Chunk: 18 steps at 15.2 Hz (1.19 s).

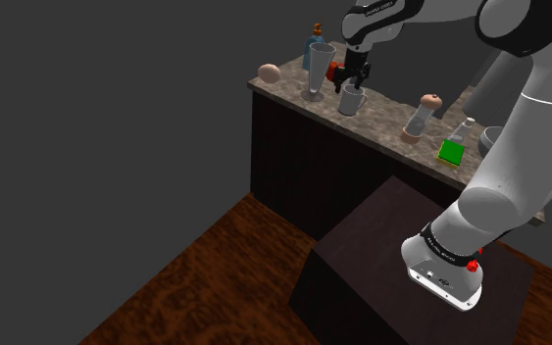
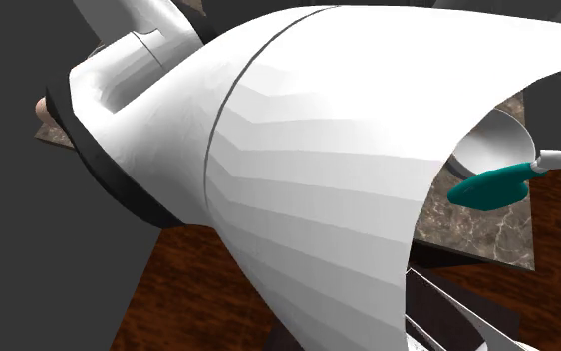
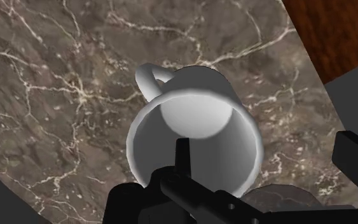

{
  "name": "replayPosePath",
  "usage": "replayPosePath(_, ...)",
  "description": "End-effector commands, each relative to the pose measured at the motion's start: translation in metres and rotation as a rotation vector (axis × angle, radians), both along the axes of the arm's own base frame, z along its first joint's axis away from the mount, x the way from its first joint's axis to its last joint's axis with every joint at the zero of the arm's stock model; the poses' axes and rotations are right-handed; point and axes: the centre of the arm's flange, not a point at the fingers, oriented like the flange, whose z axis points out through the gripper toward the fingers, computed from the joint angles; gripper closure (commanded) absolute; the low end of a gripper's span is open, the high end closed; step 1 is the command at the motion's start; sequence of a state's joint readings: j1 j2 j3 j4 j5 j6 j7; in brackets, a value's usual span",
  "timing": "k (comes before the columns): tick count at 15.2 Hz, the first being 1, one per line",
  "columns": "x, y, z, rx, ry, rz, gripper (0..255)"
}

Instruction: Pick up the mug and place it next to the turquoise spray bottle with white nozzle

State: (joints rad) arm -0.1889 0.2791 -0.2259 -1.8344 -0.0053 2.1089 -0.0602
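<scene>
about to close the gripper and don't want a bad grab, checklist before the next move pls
1. Mug upright on the counter: ok.
2. Gripper open above the mug: ok.
3. Mug wall between the fingers, one inside the rim: ok.
4. Handle away from the fingers: ok.
5. Free spot beside the turquoise spray bottle: cannot tell.

Mugs: one white mug [image 1: 351,102], near the counter's [image 1: 385,121] front edge.
Glasses: one tall clear glass [image 1: 316,74].
Bottles: one blue bottle [image 1: 316,43], orange-capped, at the back edge.
Egg shapes: one tan egg shape [image 1: 269,72], at the end corner.
Cubes: one green cube [image 1: 450,151], at the front edge.
Bowls: one grey bowl [image 1: 492,140].
</scene>
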Motion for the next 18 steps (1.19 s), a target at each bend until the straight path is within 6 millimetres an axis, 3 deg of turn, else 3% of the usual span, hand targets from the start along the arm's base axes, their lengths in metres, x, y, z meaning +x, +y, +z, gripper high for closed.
replayPosePath(1, 0.001, -0.002, -0.011, 0.0, -0.001, -0.002, 0)
replayPosePath(6, 0.0, -0.004, -0.035, 0.0, -0.001, -0.002, 0)
replayPosePath(13, 0.0, -0.004, -0.035, 0.0, -0.001, -0.002, 0)
replayPosePath(14, 0.0, -0.004, -0.035, 0.0, -0.001, -0.002, 255)
replayPosePath(18, 0.0, -0.004, -0.035, 0.0, -0.001, -0.002, 255)
